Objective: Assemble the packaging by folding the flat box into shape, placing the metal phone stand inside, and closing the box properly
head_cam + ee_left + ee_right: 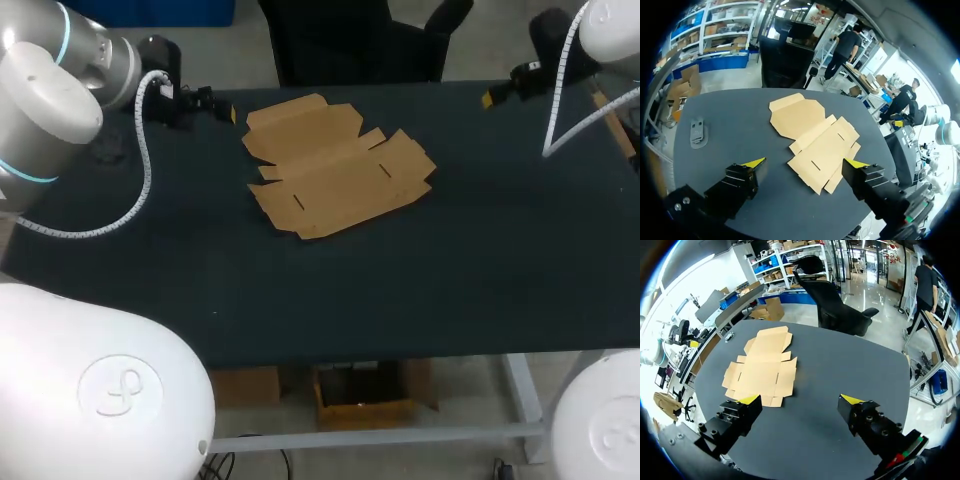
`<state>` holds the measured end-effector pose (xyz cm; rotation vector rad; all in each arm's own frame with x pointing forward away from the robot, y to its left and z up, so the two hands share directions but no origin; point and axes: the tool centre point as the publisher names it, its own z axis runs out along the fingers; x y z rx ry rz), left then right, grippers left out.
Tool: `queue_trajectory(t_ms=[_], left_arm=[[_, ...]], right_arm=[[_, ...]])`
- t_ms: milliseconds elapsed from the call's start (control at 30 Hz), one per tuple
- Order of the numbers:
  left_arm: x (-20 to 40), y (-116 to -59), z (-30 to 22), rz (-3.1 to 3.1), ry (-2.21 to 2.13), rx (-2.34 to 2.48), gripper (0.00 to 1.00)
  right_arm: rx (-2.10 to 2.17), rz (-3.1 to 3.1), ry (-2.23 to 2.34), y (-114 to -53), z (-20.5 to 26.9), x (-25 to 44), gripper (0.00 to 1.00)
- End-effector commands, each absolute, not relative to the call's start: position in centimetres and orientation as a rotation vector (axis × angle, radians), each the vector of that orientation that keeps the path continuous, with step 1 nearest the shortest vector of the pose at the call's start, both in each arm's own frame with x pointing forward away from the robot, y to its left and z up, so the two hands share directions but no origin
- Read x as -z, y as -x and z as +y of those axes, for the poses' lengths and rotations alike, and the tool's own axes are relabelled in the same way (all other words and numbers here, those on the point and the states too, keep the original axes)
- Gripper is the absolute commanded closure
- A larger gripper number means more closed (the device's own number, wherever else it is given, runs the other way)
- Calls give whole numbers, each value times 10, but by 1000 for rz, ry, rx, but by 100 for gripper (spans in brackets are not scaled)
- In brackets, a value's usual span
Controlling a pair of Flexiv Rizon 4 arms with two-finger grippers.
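Dark, matte and unpatterned, the table carries everything the task needs, and the flat box serves as the landmark for the rest. It lies fully unfolded on the cloth-like top, plain brown cardboard with its flaps spread and a few short slots cut in its panels (no panel is raised; every part rests flat on the surface).

Well apart from the flat box, on the side where the left arm comes in, the metal phone stand lies flat on the table, grey against the dark top.

In the head view the left gripper hangs near the flat box's far left corner, apart from the cardboard. From its own wrist view the left gripper stands with its fingers spread wide, looking down on the flat box.

On the other side the right gripper sits well apart from the flat box, over the table's far edge. Its wrist view shows the right gripper also spread wide, with the flat box ahead of its yellow tips and toward one side.
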<state>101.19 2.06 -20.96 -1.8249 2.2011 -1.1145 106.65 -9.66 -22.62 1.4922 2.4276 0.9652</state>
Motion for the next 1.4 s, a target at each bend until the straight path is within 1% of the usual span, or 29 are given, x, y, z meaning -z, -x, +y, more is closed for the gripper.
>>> queue_trajectory(t_ms=[33,233,367,867,1133,1400], left_arm=[[206,-1013,20,2240,1844,1068,0],[206,-1013,20,2240,1844,1068,0],[214,-1015,19,2227,1929,1059,0],[230,-982,4,2144,2151,1074,0],[252,-967,-16,2143,2256,1034,0],[275,-965,-25,2129,2379,1046,0]], right_arm=[[-953,2442,-1498,-1068,-97,224,0],[-953,2442,-1498,-1068,-97,224,0],[-932,2454,-1519,-1077,-95,228,0],[-866,2528,-1629,-1087,-83,254,0],[-859,2559,-1669,-1081,-84,260,0],[-820,2586,-1720,-1070,-84,273,0]])
